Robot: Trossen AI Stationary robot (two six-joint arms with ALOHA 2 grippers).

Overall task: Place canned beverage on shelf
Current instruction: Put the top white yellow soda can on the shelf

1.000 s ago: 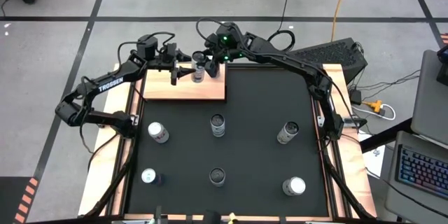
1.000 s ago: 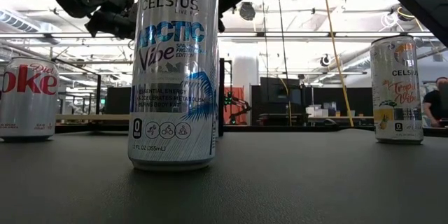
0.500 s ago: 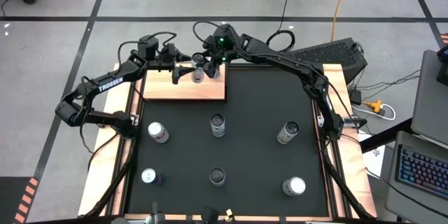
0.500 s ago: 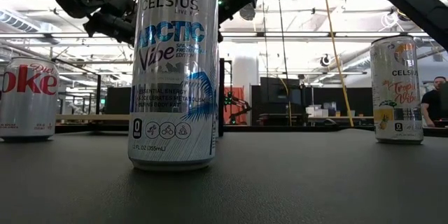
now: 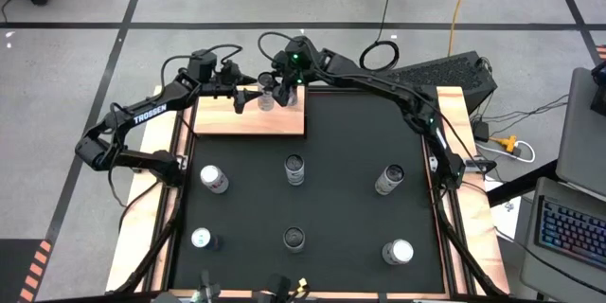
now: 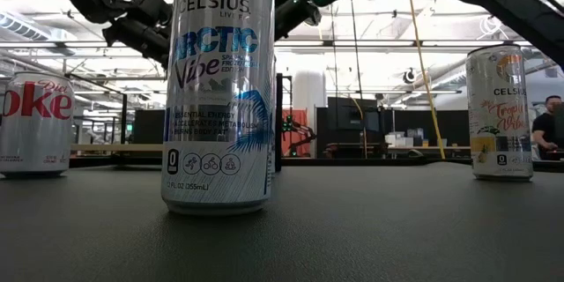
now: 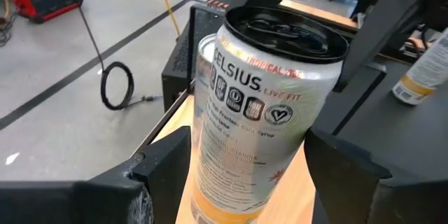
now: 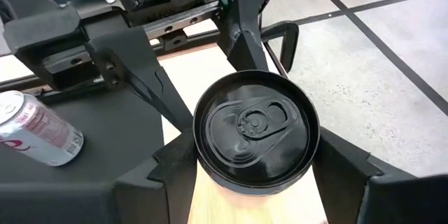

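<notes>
A Celsius can (image 5: 267, 97) with a black top (image 8: 255, 129) stands upright over the far right corner of the light-wood shelf (image 5: 246, 121). My right gripper (image 5: 276, 90) is shut on it. My left gripper (image 5: 254, 98) reaches in from the table's left. Its fingers (image 7: 164, 168) stand apart, close on either side of the can's body (image 7: 259, 119), which leans between them. The can's base is hidden, so I cannot tell if it rests on the shelf. In the low view a near can hides it. My right gripper pinches the can between its two fingers (image 8: 171, 164), on opposite sides of the wall just under the top rim (image 8: 203, 152). It comes from the table's far right, slanting down. The can stays upright in the hold. My left gripper: I cannot tell whether its fingers touch the can.
Several other cans stand in two rows on the black mat (image 5: 341, 208). They include a Diet Coke (image 6: 33, 123), a tall Celsius (image 6: 220, 88) close to the low camera and another Celsius (image 6: 500, 113). The shelf's left part (image 5: 218, 121) is bare. A person (image 6: 551, 132) shows far off.
My right gripper has sunk toward the shelf and shifted a little toward the table's left edge, its fingers unchanged. My left gripper has stayed in place and turned a little at the wrist.
</notes>
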